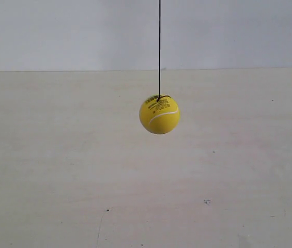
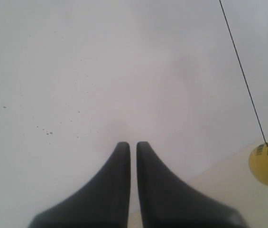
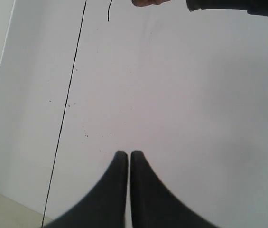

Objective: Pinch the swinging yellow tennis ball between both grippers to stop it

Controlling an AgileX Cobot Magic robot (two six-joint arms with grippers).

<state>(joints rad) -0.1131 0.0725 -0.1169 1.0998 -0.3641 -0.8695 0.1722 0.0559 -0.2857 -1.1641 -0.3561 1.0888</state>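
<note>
The yellow tennis ball (image 1: 159, 114) is seen hanging free in mid-air on a thin black string (image 1: 159, 46), clear above a pale, matt table (image 1: 58, 170) and in front of a plain white wall (image 1: 58, 31); it is suspended this way, it may be judged, so that it can swing and be caught from two sides. The ball is round and bright yellow, crossed by a white curved seam, with small dark print near the point where the string is fixed. In the right wrist view a person's hand (image 3: 150, 2) in a dark sleeve (image 3: 238, 5) is seen near the string's upper end, though whether the string is held by it cannot be told. Neither gripper is shown in the exterior view, so both are judged to be well apart from the ball. The left gripper (image 2: 133, 145) is set nearly closed, only a narrow slit being left between its black, tapered, matt fingers, and nothing is gripped; the ball is seen off to one side of it. The right gripper (image 3: 128, 154) is likewise closed to a hairline gap and empty, probably so that one blunt tip is presented for pinching
</note>
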